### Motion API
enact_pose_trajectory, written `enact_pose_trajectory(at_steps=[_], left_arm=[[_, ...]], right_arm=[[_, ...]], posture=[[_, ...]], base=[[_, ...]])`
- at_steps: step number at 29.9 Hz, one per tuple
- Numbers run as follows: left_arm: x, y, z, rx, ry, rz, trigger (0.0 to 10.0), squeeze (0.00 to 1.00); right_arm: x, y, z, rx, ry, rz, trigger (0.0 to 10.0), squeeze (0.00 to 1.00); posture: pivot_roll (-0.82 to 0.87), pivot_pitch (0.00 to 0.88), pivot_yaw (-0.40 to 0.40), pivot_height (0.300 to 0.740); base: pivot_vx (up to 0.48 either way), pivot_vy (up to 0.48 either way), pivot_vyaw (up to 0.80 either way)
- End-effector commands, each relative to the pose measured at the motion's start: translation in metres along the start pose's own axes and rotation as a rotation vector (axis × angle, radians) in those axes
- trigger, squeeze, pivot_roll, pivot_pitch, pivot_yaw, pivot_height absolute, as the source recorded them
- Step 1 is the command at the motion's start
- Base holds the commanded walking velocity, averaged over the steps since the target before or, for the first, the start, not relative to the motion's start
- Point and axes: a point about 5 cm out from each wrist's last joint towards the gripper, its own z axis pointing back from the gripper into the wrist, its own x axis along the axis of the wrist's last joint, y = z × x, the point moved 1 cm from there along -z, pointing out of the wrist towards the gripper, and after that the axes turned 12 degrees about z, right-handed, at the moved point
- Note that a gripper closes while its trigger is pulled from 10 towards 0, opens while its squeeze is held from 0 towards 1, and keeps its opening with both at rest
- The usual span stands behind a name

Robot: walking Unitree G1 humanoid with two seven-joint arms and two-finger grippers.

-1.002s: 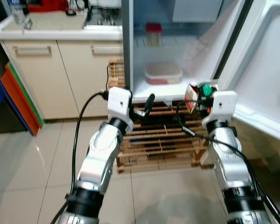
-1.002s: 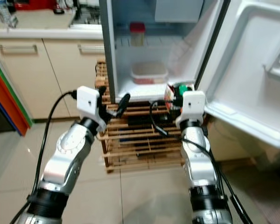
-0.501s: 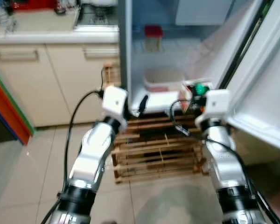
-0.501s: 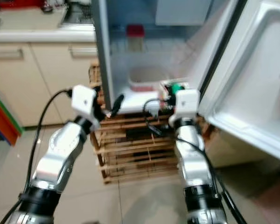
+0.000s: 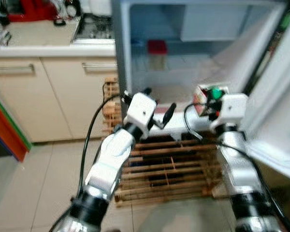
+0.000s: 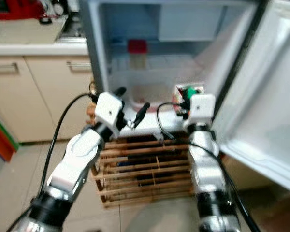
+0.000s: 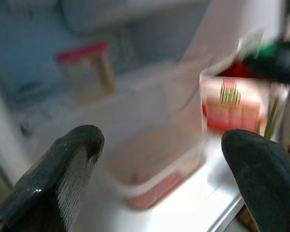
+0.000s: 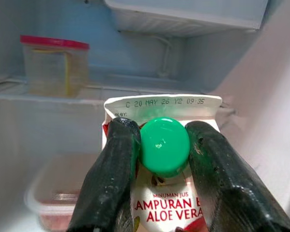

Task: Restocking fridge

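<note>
Juice carton [image 8: 164, 193] clamped in right gripper [image 8: 162, 159], before open fridge [image 5: 183, 58]

Our two silver arms, white at the wrists and black at the fingers

Our left arm [image 5: 108, 162] and right arm [image 5: 237, 166] are built of rounded silver shells with black collars near the elbows. Each wrist carries a boxy white housing, and looped black cables run along both forearms. Our left gripper [image 5: 157, 104] has two thick, rounded black fingers; in the wrist view their pads [image 7: 63, 166] look matte and finely textured. Our right gripper [image 8: 164, 145] has the same thick, black, rounded fingers [image 8: 111, 179].
</note>
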Motion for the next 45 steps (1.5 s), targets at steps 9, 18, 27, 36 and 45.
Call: enact_pose_trajectory(at_steps=[9,18,27,36,45], left_arm=[[0.014,-0.012,-0.006,-0.039,-0.075,0.077,10.0,0.0],[0.012,-0.014,-0.006,-0.048,-0.072,0.071,10.0,0.0],[0.012,-0.002,-0.005,0.018,-0.071,0.123,10.0,0.0],[0.011,0.0,-0.005,0.032,-0.068,0.14,10.0,0.0],[0.012,0.0,-0.005,0.03,-0.065,0.138,10.0,0.0]], right_arm=[[-0.001,-0.014,-0.004,-0.035,-0.004,0.018,0.0,0.0],[-0.006,-0.004,0.0,-0.003,0.019,-0.003,0.0,0.0],[-0.008,0.005,0.002,0.063,0.045,-0.011,0.0,0.0],[-0.008,0.006,0.003,0.074,0.053,-0.015,0.0,0.0],[-0.01,0.01,0.002,0.105,0.069,-0.018,0.0,0.0]], posture=[[0.04,0.0,-0.043,0.74],[0.04,0.0,-0.048,0.74],[0.04,0.0,-0.05,0.74],[0.04,0.0,-0.051,0.74],[0.04,0.0,-0.054,0.74]], base=[[0.101,0.0,0.0],[0.45,0.0,0.0],[0.083,-0.056,0.09],[0.0,0.0,0.77],[0.0,0.0,0.76]])
